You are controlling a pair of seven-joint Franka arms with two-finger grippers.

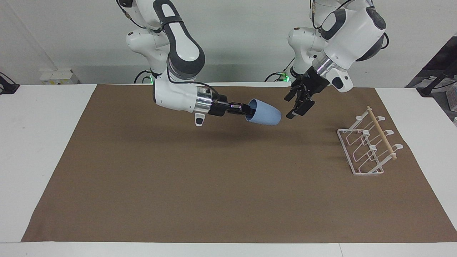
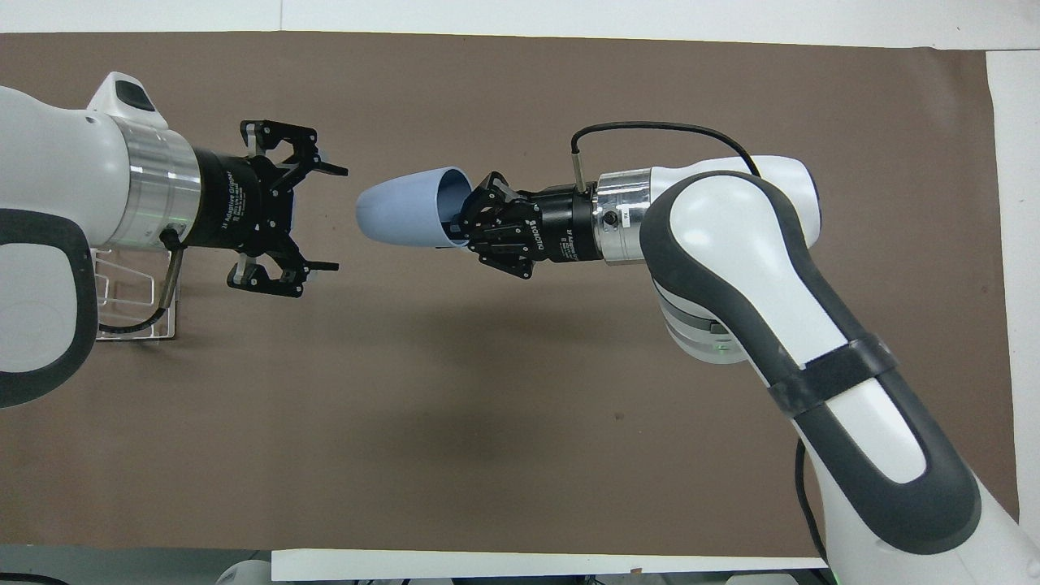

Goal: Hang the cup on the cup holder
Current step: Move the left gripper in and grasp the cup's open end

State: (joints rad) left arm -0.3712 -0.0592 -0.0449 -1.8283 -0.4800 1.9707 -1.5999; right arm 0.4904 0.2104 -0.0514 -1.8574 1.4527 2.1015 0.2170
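The right gripper (image 1: 246, 108) is holding the cup (image 1: 264, 112) in the air over the brown mat (image 1: 200, 185), its fingers pinching the rim. The cup is light blue, plain and tapered, lying sideways with its narrow base pointing toward the left gripper (image 1: 293, 104). That gripper is hovering at the cup's 3 o'clock in the facing view, jaws spread wide and empty. The rack (image 1: 367, 146) is standing at the left arm's end.

Bright, even light falls from above in both views. Soft, diffuse shadows lie on the brown mat (image 1: 228, 185) just below centre frame, under the raised arms, and beside the cup holder (image 1: 367, 144) at the facing view's right. Focus is sharp throughout; white arm shells show mild glare.
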